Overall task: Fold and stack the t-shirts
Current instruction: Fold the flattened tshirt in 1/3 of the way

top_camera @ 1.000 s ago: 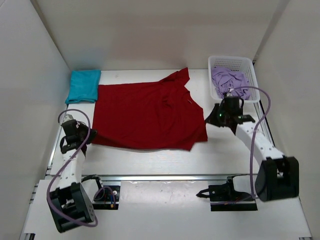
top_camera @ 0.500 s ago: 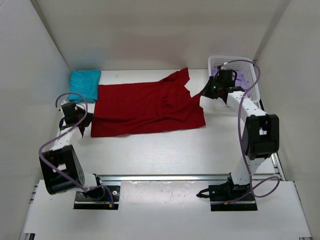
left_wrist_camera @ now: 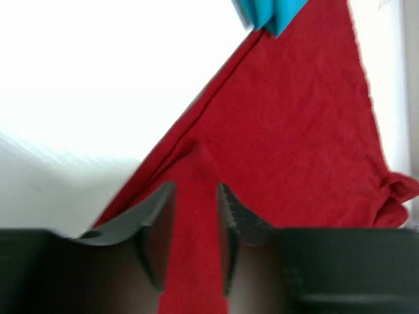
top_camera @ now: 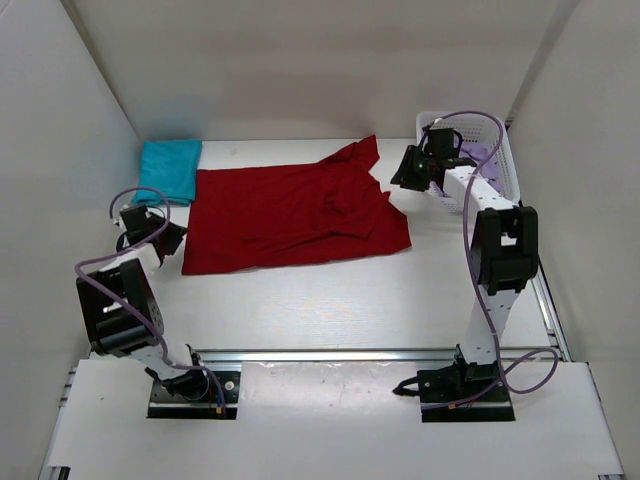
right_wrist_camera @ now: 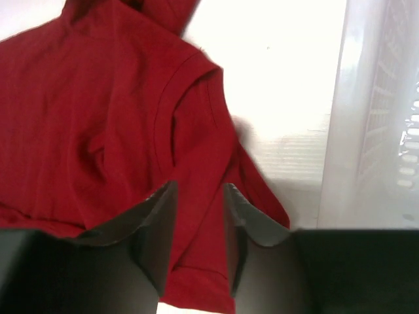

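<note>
Left tool (left_wrist_camera: 196,190) has just slackened, jaws parted around the left edge of the dark red t-shirt (top_camera: 290,215); right tool (right_wrist_camera: 200,190) has parted too, over its sleeve. The shirt's near half now lies folded back on the surface (top_camera: 330,300), so that fold looks finished.

Spread shirt (top_camera: 290,215) lies between folded shirt (top_camera: 168,170), left, and basket (top_camera: 508,160), right.

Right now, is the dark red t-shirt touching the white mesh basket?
Apart. The right wrist view shows a strip of bare table between the dark red t-shirt sleeve and the white mesh basket wall.
</note>
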Robot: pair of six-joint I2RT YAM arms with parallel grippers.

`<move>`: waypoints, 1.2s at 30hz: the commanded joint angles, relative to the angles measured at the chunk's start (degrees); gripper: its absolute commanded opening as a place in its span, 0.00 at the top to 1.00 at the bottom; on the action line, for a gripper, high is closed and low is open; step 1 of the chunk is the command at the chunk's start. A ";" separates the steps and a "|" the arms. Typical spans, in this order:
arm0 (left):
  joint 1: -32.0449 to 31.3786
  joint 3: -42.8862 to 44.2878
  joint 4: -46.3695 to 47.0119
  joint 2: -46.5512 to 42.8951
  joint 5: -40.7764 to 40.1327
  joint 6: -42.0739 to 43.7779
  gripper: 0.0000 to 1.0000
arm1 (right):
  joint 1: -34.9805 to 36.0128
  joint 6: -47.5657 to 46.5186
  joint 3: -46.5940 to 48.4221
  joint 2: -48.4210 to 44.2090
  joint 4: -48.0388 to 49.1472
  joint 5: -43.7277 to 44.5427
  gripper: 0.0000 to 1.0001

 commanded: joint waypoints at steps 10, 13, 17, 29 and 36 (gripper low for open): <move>-0.52 -21.88 0.70 -26.26 0.42 -1.77 0.58 | 0.49 5.84 -40.40 -31.31 19.15 2.39 1.00; 0.00 -25.57 0.79 -27.15 1.48 -2.55 0.58 | -2.05 6.99 -48.77 -34.76 22.84 1.88 0.93; -0.52 -26.28 1.59 -26.80 1.93 -3.61 0.58 | -4.00 6.73 -52.57 -33.01 25.13 -1.82 0.63; -0.08 -27.78 2.82 -25.40 1.13 -4.31 0.59 | -5.76 8.48 -47.39 -18.34 31.10 -4.90 0.57; 0.09 -28.48 3.52 -25.40 -0.98 -4.75 0.54 | -5.50 11.03 -46.50 -16.20 31.63 -6.06 0.99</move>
